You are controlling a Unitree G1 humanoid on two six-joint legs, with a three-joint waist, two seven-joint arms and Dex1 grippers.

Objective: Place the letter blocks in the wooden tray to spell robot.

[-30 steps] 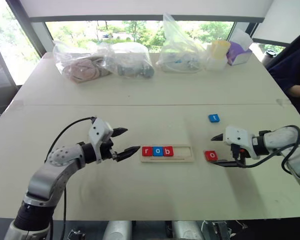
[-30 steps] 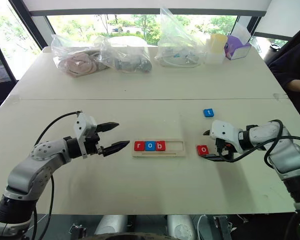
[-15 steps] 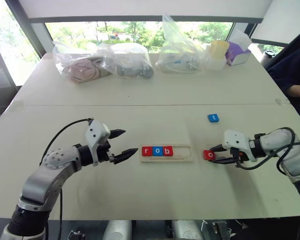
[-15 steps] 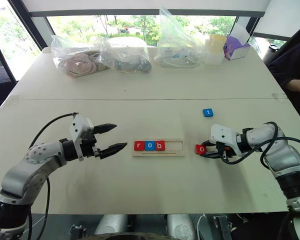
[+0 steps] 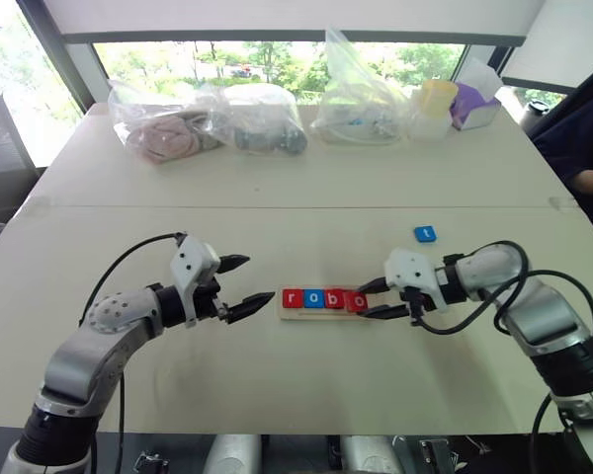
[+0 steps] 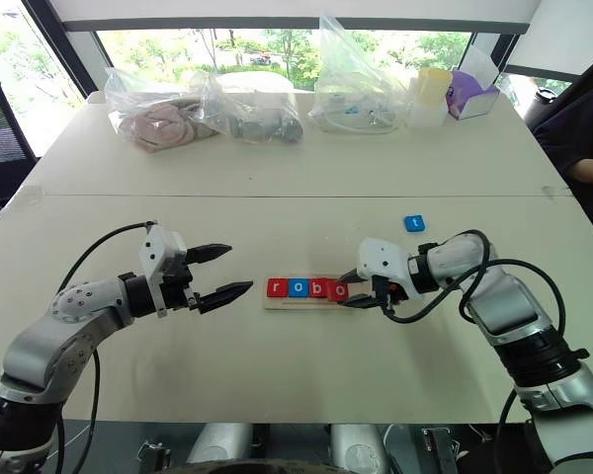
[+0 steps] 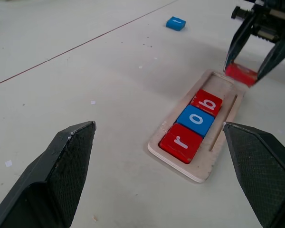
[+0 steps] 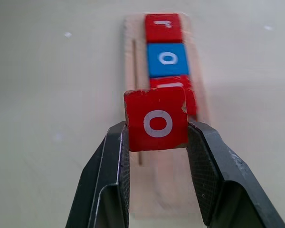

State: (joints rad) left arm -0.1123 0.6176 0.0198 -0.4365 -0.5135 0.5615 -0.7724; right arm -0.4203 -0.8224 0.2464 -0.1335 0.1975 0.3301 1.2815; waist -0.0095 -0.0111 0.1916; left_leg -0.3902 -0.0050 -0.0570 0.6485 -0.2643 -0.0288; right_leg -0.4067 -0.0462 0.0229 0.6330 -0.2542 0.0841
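Your right claw is clenching the red "o" block by its sides, holding it above the wooden tray beside "b". Your left claw is waiting released. The blue "t" block is lying apart on the table.

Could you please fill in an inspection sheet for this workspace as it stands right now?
Surface: pale table with a seam running across it.
Job's things: wooden tray holds red r, blue o and red b; red o tile is held above the tray's free end; blue t tile lies loose beyond the tray.
Clutter: plastic bags, a yellow-lidded container and a purple box at the far edge.
Grippers: left gripper open beside the tray; right gripper shut on the red o tile.
Cables: black cables loop along both forearms.
Surroundings: windows; a person's dark sleeve at the robot's right.
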